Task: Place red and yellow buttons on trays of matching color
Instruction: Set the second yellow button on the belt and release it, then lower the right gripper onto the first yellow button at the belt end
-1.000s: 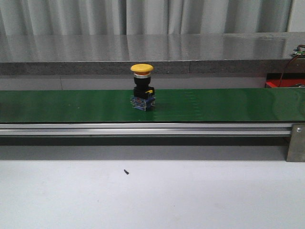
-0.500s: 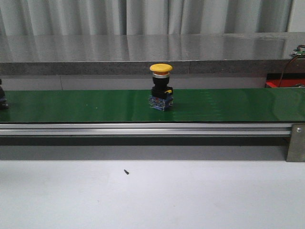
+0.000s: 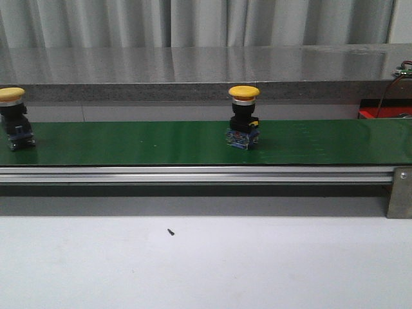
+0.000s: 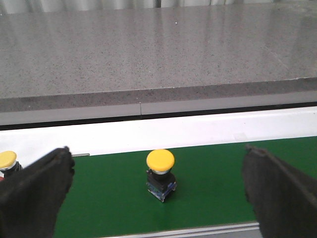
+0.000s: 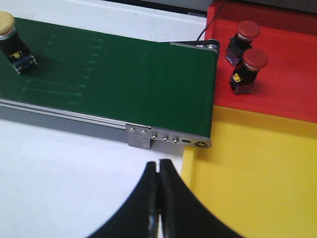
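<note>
A yellow button (image 3: 244, 125) stands upright on the green belt (image 3: 129, 143) near its middle. A second yellow button (image 3: 13, 125) stands at the belt's left edge. In the left wrist view my left gripper (image 4: 158, 198) is open wide, its fingers (image 4: 34, 193) either side of the near button (image 4: 160, 173) and short of it; the other yellow button (image 4: 7, 160) shows at the frame edge. My right gripper (image 5: 159, 166) is shut and empty over the white table beside the yellow tray (image 5: 252, 188). Two red buttons (image 5: 246, 69) stand in the red tray (image 5: 292, 84).
An aluminium rail (image 3: 193, 174) runs along the belt's front, with a metal bracket (image 3: 400, 192) at the right end. A grey stone ledge (image 3: 206, 71) lies behind the belt. A small dark speck (image 3: 170, 232) lies on the white table.
The yellow button has ridden the belt to the right. A second yellow button has come into view at the left end of the belt.
</note>
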### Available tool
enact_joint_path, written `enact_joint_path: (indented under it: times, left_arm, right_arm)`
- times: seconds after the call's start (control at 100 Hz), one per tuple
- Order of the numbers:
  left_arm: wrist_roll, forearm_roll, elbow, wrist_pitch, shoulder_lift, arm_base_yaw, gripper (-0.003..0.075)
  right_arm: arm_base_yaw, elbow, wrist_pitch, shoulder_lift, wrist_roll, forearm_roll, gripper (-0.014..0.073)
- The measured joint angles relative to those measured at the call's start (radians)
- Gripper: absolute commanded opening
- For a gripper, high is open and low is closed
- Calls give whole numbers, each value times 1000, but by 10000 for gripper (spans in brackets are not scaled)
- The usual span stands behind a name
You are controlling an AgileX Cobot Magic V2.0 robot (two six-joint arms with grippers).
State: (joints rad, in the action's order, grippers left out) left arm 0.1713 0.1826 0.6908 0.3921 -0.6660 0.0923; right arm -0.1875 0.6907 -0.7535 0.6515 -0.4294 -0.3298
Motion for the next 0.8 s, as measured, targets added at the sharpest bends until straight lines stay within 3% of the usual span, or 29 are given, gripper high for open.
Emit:
enact_joint_path:
  times: [0.09,0.27,0.67,0.74,0.8]
  left_arm:
    - [0,0,-50,10,59,0,384]
    - [1,0,-105,16,130,0,-22]
    - [1,0,-109,19,138,0,-20]
    - [1,0,-109,19,138,0,-20]
    - [1,0,-109,19,138,0,-20]
  right_arm:
    - [0,0,29,0,0,0,-96]
    - [0,0,62,0,0,0,-96]
    - [0,0,66,0,0,-30,-83]
    - [0,0,66,0,0,-42,-11]
    - [0,2,53,11,0,-46,113]
